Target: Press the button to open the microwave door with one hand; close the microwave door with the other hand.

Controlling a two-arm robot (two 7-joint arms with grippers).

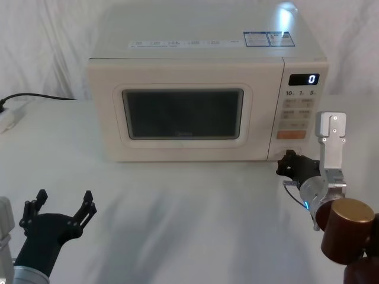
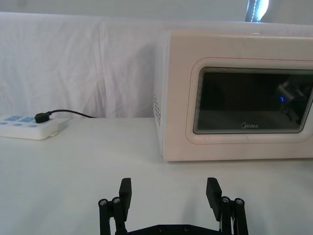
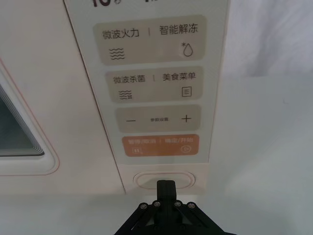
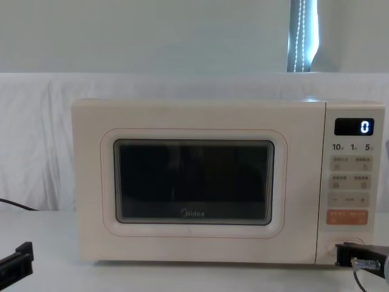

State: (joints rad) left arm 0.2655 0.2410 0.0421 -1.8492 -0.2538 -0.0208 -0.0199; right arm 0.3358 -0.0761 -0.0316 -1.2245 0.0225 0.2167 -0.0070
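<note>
Left gripper [image 1: 64, 203] hovered fingers spread, holding nothing, over bare table [image 1: 189, 207] well forward of the microwave door [image 1: 183, 115], which sat flush and shut; right gripper [image 1: 288, 161], fingers pinched together and empty, met the button [image 3: 165, 179] at the panel's bottom edge.

Cream microwave door [image 1: 183, 113] shut, dark window, upright; pill-shaped button [image 3: 165, 180] at panel bottom, raised rim.
</note>
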